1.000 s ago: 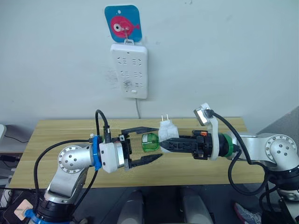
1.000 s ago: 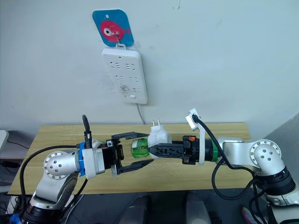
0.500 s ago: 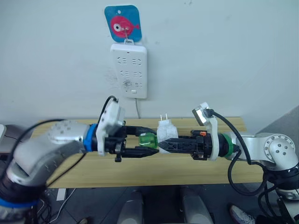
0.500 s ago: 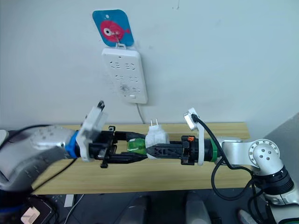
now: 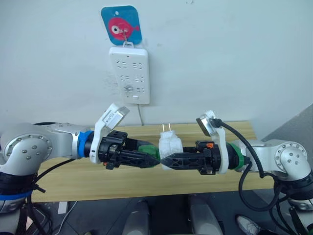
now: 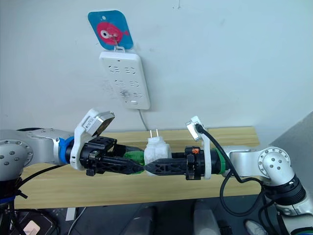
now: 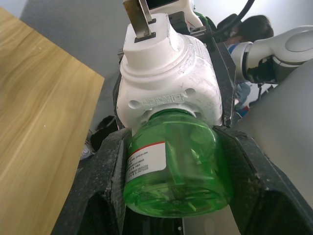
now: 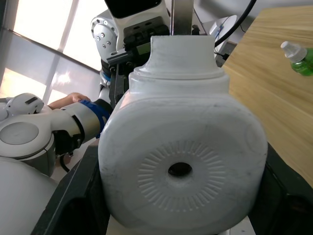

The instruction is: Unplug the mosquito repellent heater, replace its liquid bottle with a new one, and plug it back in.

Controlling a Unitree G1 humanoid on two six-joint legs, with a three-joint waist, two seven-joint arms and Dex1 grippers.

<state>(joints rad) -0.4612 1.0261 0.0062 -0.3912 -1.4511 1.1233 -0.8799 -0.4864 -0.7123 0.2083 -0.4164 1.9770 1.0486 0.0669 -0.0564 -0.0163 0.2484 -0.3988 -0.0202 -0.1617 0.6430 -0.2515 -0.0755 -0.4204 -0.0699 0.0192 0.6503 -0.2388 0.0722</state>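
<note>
Since a second ago, the left gripper point(image 5: 146, 157) has closed from wide open onto the green liquid bottle point(image 7: 173, 169), which is still seated in the mosquito repellent heater point(image 5: 170, 146). Its jaws are now pressing the bottle's sides. The right gripper point(image 5: 168, 160) is clamping the heater's white body above the wooden table point(image 5: 195, 178), two prongs pointing up. One second green bottle point(image 8: 298, 58) is standing on the table. One white power strip point(image 5: 129, 67) is hanging on the wall.
</note>
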